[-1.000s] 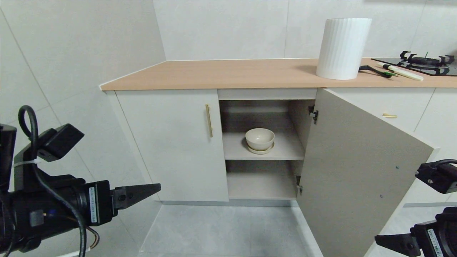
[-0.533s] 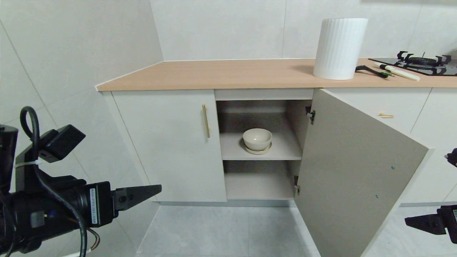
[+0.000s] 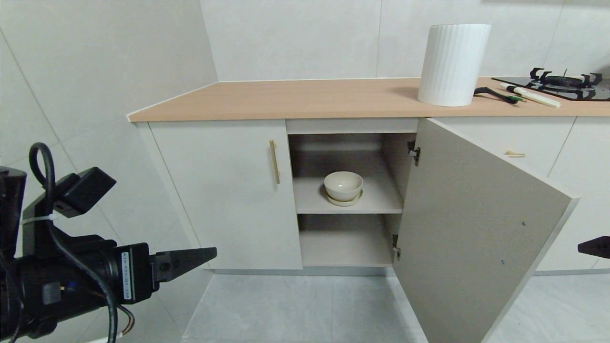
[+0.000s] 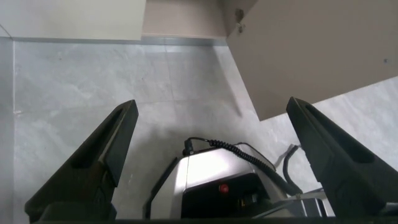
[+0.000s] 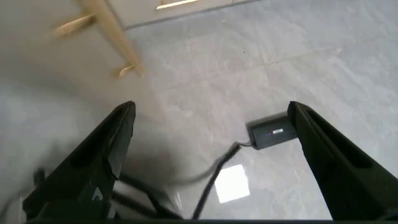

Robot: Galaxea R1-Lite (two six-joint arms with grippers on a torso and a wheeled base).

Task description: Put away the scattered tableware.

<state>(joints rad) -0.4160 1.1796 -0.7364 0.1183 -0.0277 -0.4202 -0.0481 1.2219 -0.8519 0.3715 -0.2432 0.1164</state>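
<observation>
Well clear of the left hand (image 3: 210, 251) and right hand (image 3: 586, 247), both spread, the bowl (image 3: 343, 185) sits shelved.

Cream bowl (image 3: 343, 184) on a matching cream plate (image 3: 344, 203), pale wood-grain surface (image 3: 295, 100), white ribbed cylinder (image 3: 453, 64), light grey cabinet doors (image 3: 224, 190) with brass-gold handle (image 3: 274, 161), black hob (image 3: 567, 85), grey faintly marbled floor tiles (image 3: 295, 305), off-white wall tiles (image 3: 295, 38)

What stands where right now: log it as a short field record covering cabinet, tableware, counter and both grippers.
cabinet: right door swung open, left door shut
bowl: sits on a plate on the middle shelf
countertop: white ribbed canister; utensils beside the stove
left gripper: open, low, left of the cabinet
right gripper: open, low, to the right of the open door
</observation>
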